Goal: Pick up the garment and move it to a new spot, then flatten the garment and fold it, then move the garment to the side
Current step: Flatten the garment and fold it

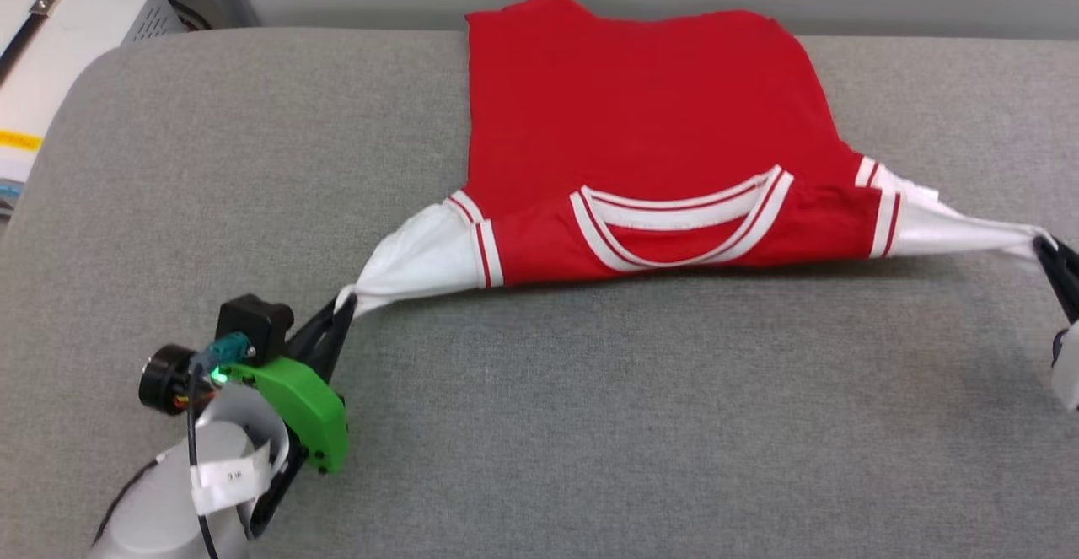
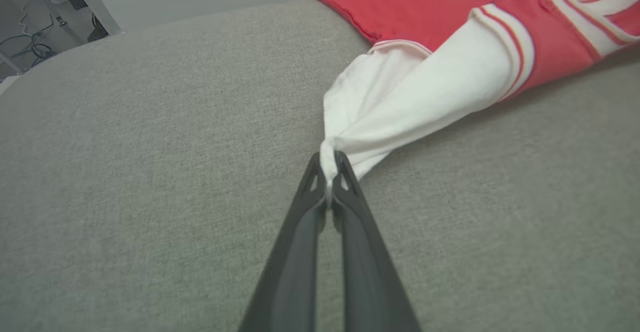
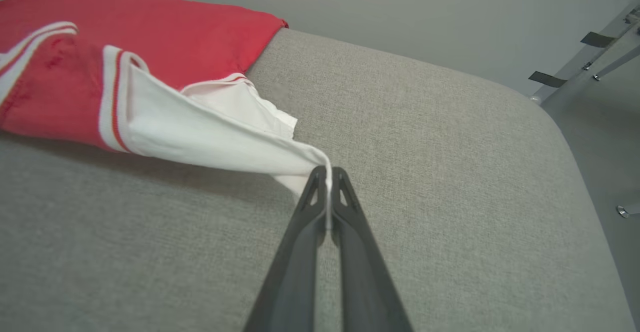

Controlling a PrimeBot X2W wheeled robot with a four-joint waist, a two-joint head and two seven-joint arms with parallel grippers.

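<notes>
One garment (image 1: pixel 632 112), a red jersey with two white sleeves (image 1: pixel 417 257) and one striped collar (image 1: pixel 683 213), on one grey fabric-covered desk (image 1: pixel 590 424). Two grippers: one left gripper (image 1: pixel 344 299) and one right gripper (image 1: pixel 1045 247). One pale machine (image 1: pixel 76 36) at the far left corner.

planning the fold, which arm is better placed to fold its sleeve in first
Probably left: both pinch the jersey's sleeve tips, but the left gripper sits well inside the head view, the right gripper at its edge.
</notes>
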